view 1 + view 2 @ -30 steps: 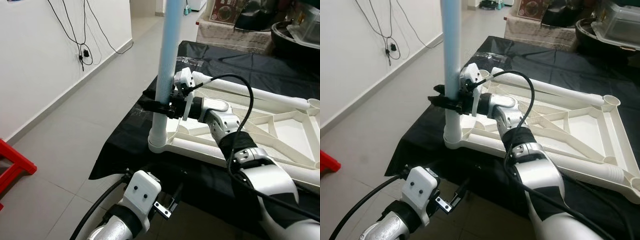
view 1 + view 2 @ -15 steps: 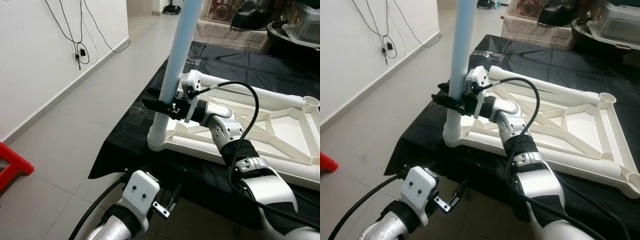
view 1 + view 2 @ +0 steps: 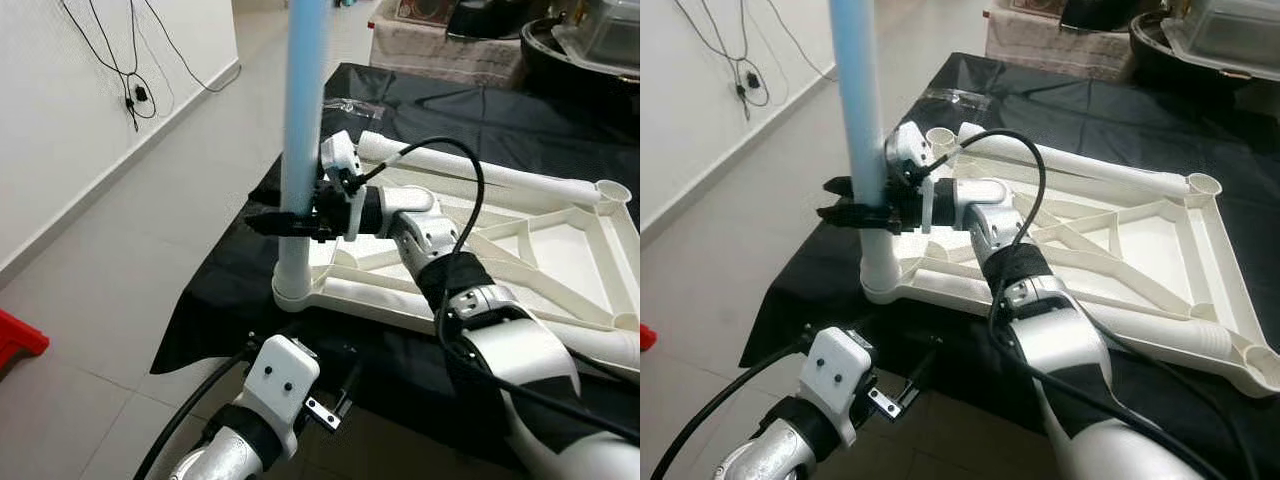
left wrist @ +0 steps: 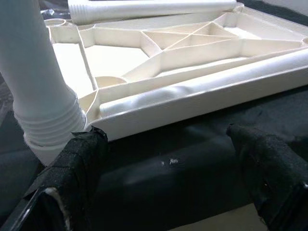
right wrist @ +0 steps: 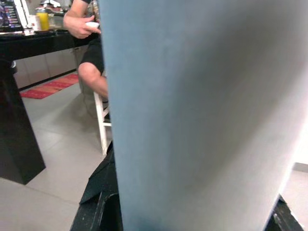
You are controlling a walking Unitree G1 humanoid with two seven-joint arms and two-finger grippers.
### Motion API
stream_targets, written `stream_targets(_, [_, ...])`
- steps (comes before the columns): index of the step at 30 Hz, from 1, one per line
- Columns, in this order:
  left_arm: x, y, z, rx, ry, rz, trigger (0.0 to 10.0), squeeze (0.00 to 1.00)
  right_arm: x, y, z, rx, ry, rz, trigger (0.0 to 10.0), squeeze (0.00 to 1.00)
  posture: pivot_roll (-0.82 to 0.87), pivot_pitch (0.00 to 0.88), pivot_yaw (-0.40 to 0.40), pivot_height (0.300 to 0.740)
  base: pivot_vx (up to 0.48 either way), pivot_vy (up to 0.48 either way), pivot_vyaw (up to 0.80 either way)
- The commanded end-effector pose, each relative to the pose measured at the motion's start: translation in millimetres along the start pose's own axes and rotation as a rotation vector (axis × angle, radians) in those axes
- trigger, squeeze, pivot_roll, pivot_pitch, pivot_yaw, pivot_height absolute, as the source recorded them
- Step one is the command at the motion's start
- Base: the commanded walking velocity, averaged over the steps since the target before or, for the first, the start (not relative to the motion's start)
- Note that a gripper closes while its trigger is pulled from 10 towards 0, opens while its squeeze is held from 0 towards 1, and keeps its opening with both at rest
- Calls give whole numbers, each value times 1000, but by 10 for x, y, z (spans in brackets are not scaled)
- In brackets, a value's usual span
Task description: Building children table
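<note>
A white table top (image 3: 520,250) lies upside down on a black cloth (image 3: 230,290). A pale blue-white leg (image 3: 303,120) stands upright in its near-left corner socket (image 3: 295,290). My right gripper (image 3: 290,222) is shut on the leg a little above the socket; in the right wrist view the leg (image 5: 202,120) is pressed close between the fingers. A second white leg (image 3: 480,175) lies along the far side of the table top. My left gripper (image 4: 168,178) hangs low by the table top's near edge, its fingers (image 4: 72,168) wide open and holding nothing.
A white wall with hanging cables (image 3: 135,95) runs along the left, over tiled floor (image 3: 120,250). A red stool (image 3: 15,340) sits at far left. Boxes and bins (image 3: 590,30) crowd the back right. A seated person (image 5: 89,48) is behind the leg.
The leg leaned half a second ago and now stands straight in the socket, with my right gripper still shut on it. The head camera has shifted; the left arm has kept still.
</note>
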State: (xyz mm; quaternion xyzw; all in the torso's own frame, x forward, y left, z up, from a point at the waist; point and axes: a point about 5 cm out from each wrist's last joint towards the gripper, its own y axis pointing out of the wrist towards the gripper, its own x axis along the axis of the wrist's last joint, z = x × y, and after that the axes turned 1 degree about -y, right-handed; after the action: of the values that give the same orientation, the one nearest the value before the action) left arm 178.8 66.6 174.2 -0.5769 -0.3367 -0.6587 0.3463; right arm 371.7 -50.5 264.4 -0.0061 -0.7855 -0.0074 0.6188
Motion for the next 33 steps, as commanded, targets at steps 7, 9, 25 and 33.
stream_targets(7, [109, -26, -21, 21, -15, -13, 10000, 0, -243, 137, 137, 158, 107, 97, 10000, 0, 233, 286, -110, 740, 0, 0, 0])
stream_targets(9, [145, -43, -43, 24, -24, -18, 10000, 0, -197, 177, 142, 189, 100, 75, 10000, 0, 245, 293, -113, 740, 0, 0, 0])
stream_targets(25, [182, -164, -151, 19, -52, 16, 10000, 0, -19, 330, 194, 347, 25, 41, 10000, 0, 290, 318, -105, 740, 0, 0, 0])
stream_targets(33, [197, -181, -152, 28, -53, 25, 10000, 0, -32, 321, 188, 324, 12, 19, 10000, 0, 287, 316, -108, 740, 0, 0, 0])
